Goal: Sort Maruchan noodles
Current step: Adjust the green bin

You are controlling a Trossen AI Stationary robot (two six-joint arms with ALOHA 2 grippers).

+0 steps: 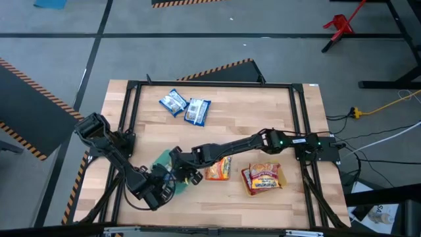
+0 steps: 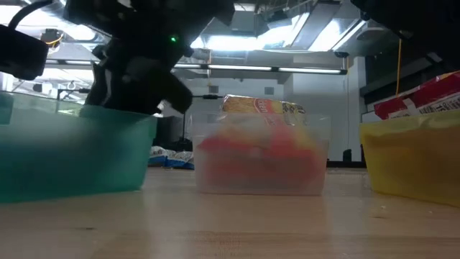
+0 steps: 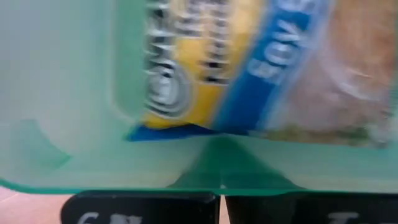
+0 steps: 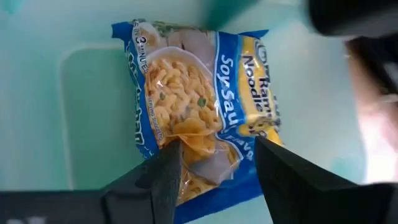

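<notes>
On my wooden desk (image 1: 263, 112) I log the following. Two blue-white ramen packets (image 1: 185, 107) lie side by side near the far edge, left of its middle, touching or nearly so. A teal tray (image 1: 161, 160) sits at the near edge toward the left corner, largely covered from above by both arms; in it lies one blue soy sauce packet (image 4: 196, 106), flat on the tray floor. The clear tray (image 2: 259, 162) stands near the middle of the near edge, holding orange packets (image 1: 219, 168), one of which rises above its rim in the low view. The yellow tray (image 2: 410, 162) stands toward the near right corner, with red packets (image 1: 263, 178) heaped in it and standing above its rim. My right end effector (image 4: 214, 158), its arm stretched across from the right edge, hangs over the teal tray directly above the soy sauce packet; its two fingers (image 4: 165, 180) stand apart with the packet showing between them, so I record it as open, and I cannot tell whether the tips touch the wrapper. My left end effector (image 3: 221, 208) is at the teal tray's near side, its wrist camera looking over the tray rim at the same packet; only the finger ends show at the bottom of that view, close together, and I cannot tell whether they grip the tray rim or merely sit under it.
</notes>
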